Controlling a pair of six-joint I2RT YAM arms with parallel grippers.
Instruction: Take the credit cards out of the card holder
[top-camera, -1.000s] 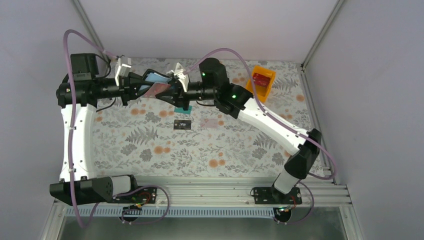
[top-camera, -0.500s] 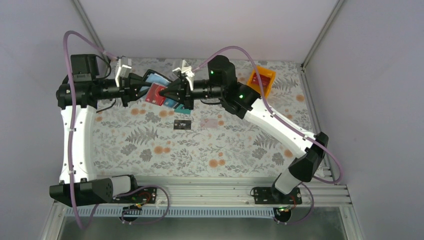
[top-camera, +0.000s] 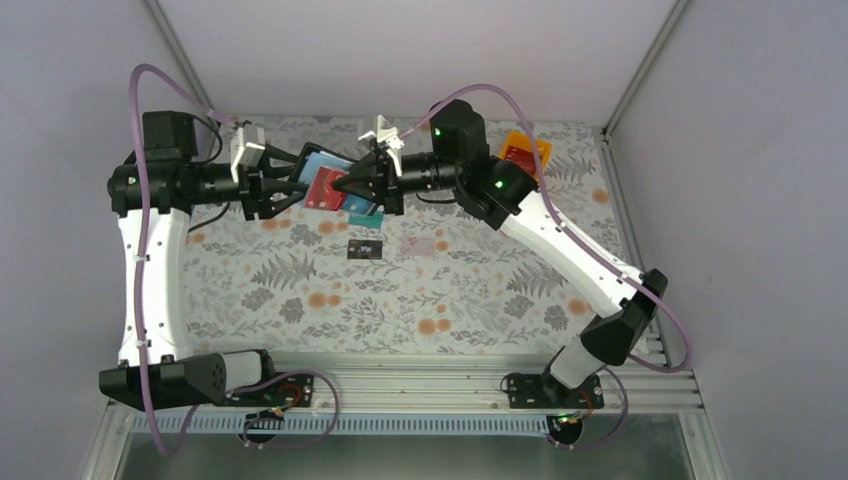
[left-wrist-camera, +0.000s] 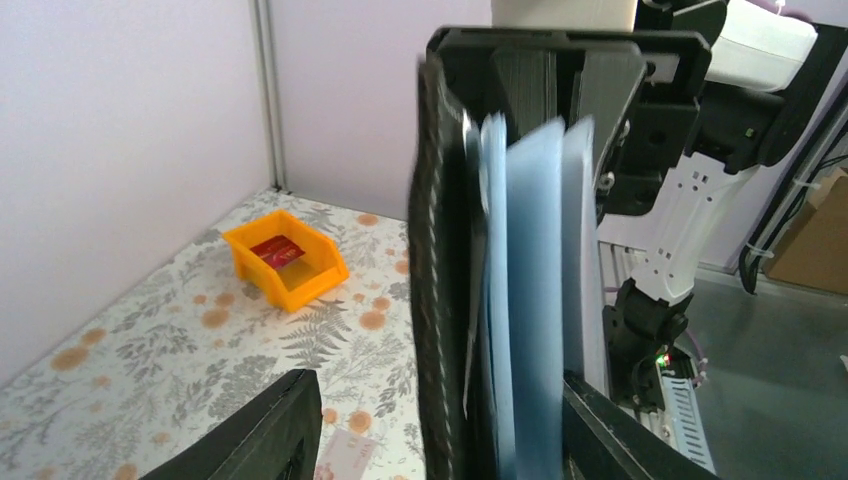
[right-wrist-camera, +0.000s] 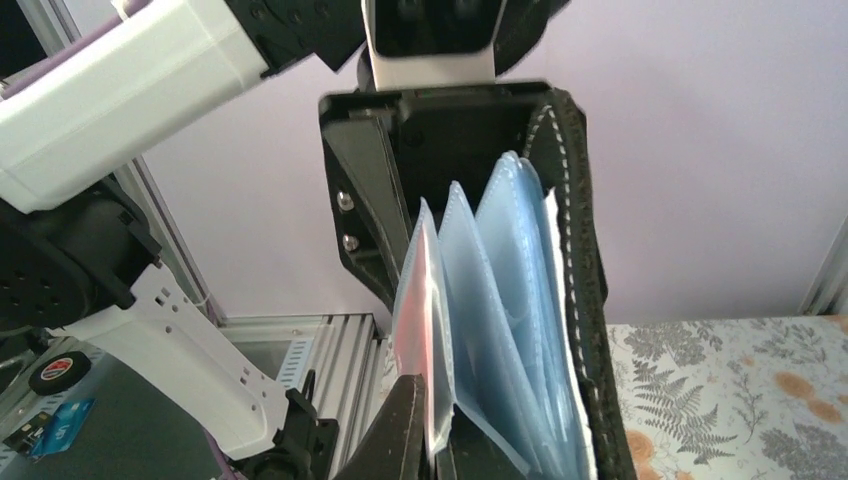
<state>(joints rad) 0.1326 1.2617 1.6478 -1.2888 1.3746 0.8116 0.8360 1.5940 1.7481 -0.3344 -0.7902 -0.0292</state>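
The black card holder (top-camera: 312, 172) hangs in the air over the back of the table, its bluish clear sleeves (right-wrist-camera: 500, 300) fanned out. My right gripper (top-camera: 352, 184) is shut on the outermost sleeve (right-wrist-camera: 425, 310), which has a red card (top-camera: 325, 188) in it. My left gripper (top-camera: 283, 190) stands open around the holder's black cover (left-wrist-camera: 445, 300), with a gap at its left finger (left-wrist-camera: 265, 430). On the table lie a teal-green card (top-camera: 362, 208), a black card (top-camera: 366, 249) and a pale pink card (top-camera: 425, 245).
An orange bin (top-camera: 525, 152) with a red card (left-wrist-camera: 277, 249) in it stands at the back right. Grey walls and metal posts close in the table. Both arms meet over the back middle.
My left gripper has opened from shut. The right gripper closed on the sleeve and drew back to the right, and the holder with its red card shifted right with it.
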